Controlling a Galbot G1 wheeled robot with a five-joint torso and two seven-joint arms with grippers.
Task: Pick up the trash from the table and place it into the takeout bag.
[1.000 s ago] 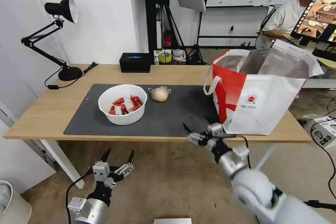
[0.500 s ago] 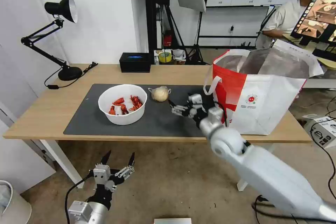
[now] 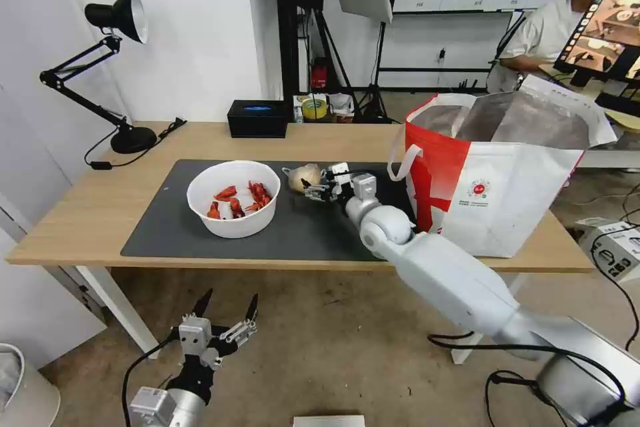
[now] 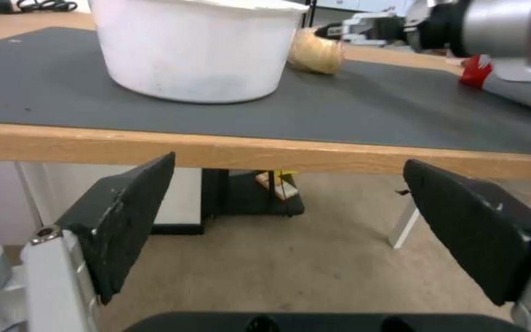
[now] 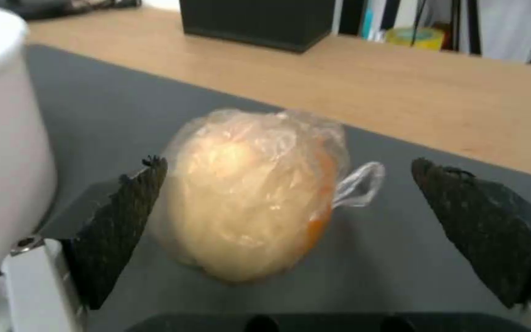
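On the table (image 3: pixel 80 213), two pieces of trash lie on the dark mat (image 3: pixel 167 227): one white bowl (image 3: pixel 233 199) of red shells and one knotted clear bag (image 3: pixel 304 178) with a yellowish lump, just right of the bowl. Right gripper (image 3: pixel 313 185) at that bag, fingers spread wide, the bag between them in the right wrist view, one finger close against it. Left gripper (image 3: pixel 225 307) low before the table edge, also spread wide, empty. One takeout bag (image 3: pixel 497 193) stands at the right end, mouth agape.
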